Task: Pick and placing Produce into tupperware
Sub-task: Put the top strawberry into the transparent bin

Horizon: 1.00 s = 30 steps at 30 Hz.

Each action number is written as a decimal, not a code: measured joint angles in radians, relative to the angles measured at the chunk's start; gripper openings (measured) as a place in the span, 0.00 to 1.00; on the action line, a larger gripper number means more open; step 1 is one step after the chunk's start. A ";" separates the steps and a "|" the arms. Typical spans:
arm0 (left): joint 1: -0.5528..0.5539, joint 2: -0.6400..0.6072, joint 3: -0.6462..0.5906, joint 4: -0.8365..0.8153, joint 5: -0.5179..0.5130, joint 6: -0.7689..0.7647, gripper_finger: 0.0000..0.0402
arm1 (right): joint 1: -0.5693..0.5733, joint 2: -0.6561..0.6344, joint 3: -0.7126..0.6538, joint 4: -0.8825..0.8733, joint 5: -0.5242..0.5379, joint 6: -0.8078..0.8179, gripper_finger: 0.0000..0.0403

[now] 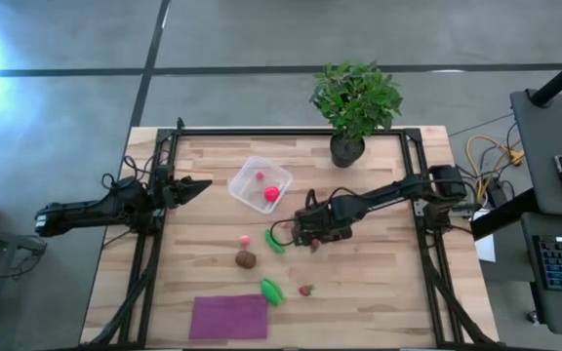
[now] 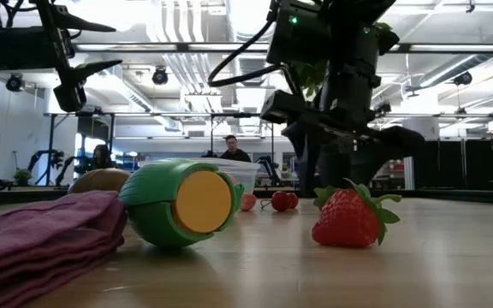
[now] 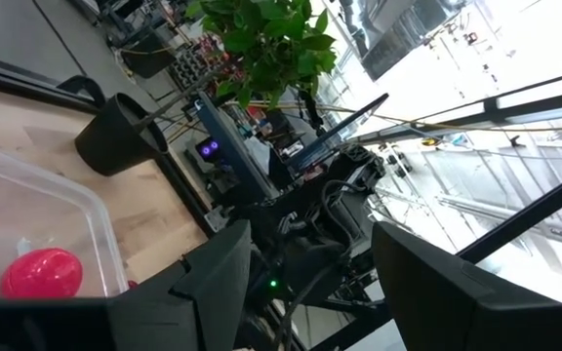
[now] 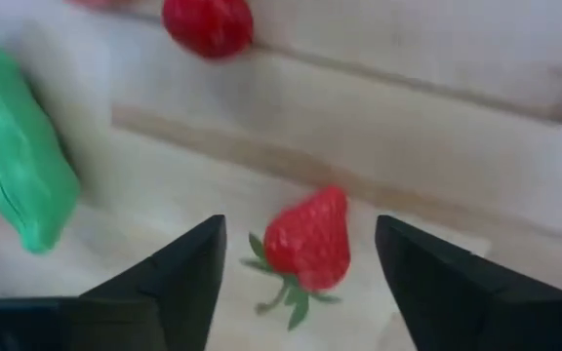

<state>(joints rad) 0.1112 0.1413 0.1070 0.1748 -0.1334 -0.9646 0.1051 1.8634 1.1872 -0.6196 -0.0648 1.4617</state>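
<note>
The produce lies scattered over the middle of the tabletop [image 1: 379, 292], and I see no brand, label or writing I can read on anything; working from largest down, the tabletop is pale wood planks in a dark frame; the potted plant [image 1: 355, 107] stands at its far edge; the purple cloth [image 1: 228, 317] lies flat at the near edge; the tupperware [image 1: 247, 175] sits left of centre toward the far side, with the red ball [image 1: 272, 194] and a small pink bit [image 1: 260, 176] inside it.

My right hand [image 1: 310, 234] is low over the middle of the tabletop, its fingers [image 4: 179, 278] spread on either side of a strawberry [image 4: 307, 242] and not touching it, so it has hold of nothing; a green piece [image 1: 276, 241] lies just beside it, with a second small red fruit [image 4: 208, 24] a little beyond. My left hand [image 1: 195, 185] waits at the left edge, just beside the tupperware, fingers parted and holding nothing.

Nearer the cloth lie another green piece [image 1: 271, 290] with a flat yellow end, the brown oval [image 1: 246, 258], a second strawberry [image 1: 305, 290] and a tiny pink bit [image 1: 245, 240]; all rest on bare wood, apart from one another; a person [image 2: 230, 147] shows far back in the room.
</note>
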 joint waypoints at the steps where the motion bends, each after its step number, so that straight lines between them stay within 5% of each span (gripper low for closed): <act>1: 0.000 0.000 0.000 0.001 0.000 0.000 0.50 | 0.000 -0.001 0.004 -0.004 0.012 -0.003 0.60; 30: 0.000 -0.002 0.000 0.000 -0.001 0.002 0.50 | 0.033 -0.001 0.009 -0.018 0.010 0.136 0.56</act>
<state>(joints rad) 0.1108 0.1398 0.1070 0.1753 -0.1349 -0.9623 0.1384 1.8622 1.1965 -0.6380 -0.0553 1.5978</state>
